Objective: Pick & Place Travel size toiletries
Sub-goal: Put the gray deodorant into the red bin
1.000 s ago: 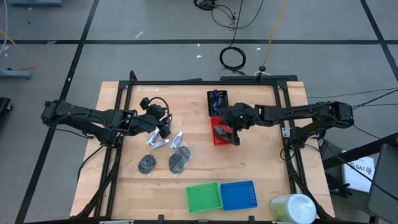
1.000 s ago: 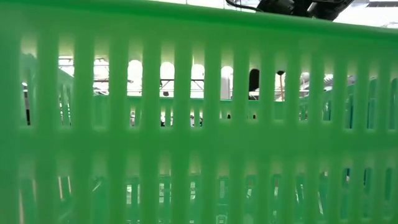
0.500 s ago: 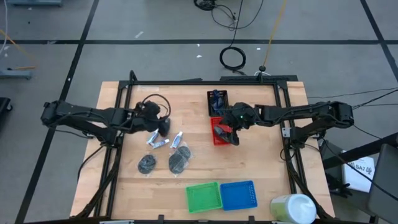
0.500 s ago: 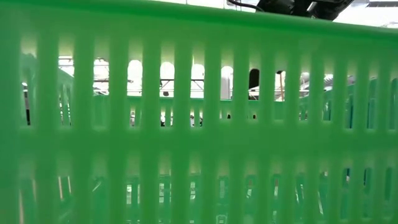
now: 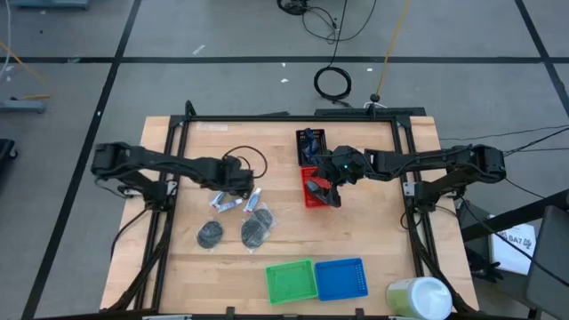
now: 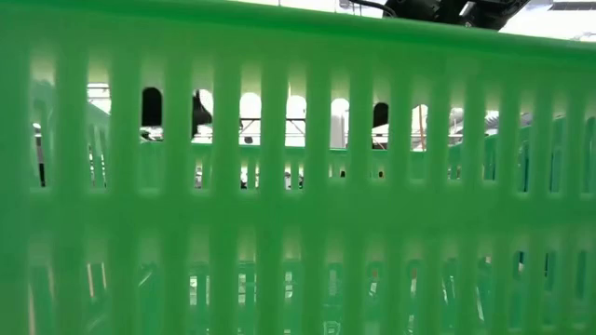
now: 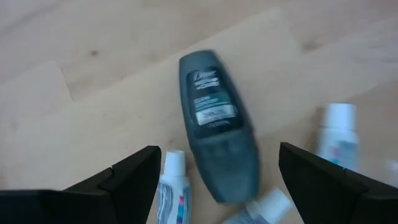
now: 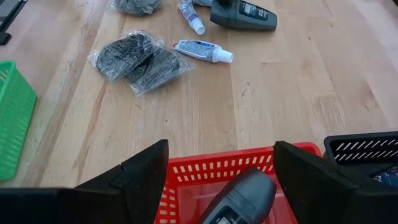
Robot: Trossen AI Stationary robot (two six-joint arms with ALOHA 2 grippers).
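At the near edge of the counter [image 5: 178, 267] sit a green mesh basket [image 5: 292, 281] and a blue mesh basket [image 5: 341, 278] side by side, with a large white-and-green cylinder [image 5: 418, 297] at the near right corner. In the low view the green basket's slatted wall fills almost the whole picture.

Farther in lie two round dark pads in clear wrap [image 5: 233, 232], just beside each other. Just beyond them are thin white tubes [image 5: 238, 203], and among the tubes a dark blue-grey mini bottle [image 7: 217, 124] lies flat on the wood.

The left gripper [image 5: 242, 181] hovers directly above this bottle. Its fingers [image 7: 124, 180] are spread wide, one on each side of the bottle, and nothing is held between them.

To the right, the right gripper [image 5: 331, 192] hangs over a red mesh basket [image 5: 313, 188]. Its fingers [image 8: 140, 180] stand wide apart and hold nothing. Another dark mini bottle [image 8: 239, 198] lies inside the red basket, right under this gripper. A black mesh basket [image 5: 311, 145] touches the red one on its far side.
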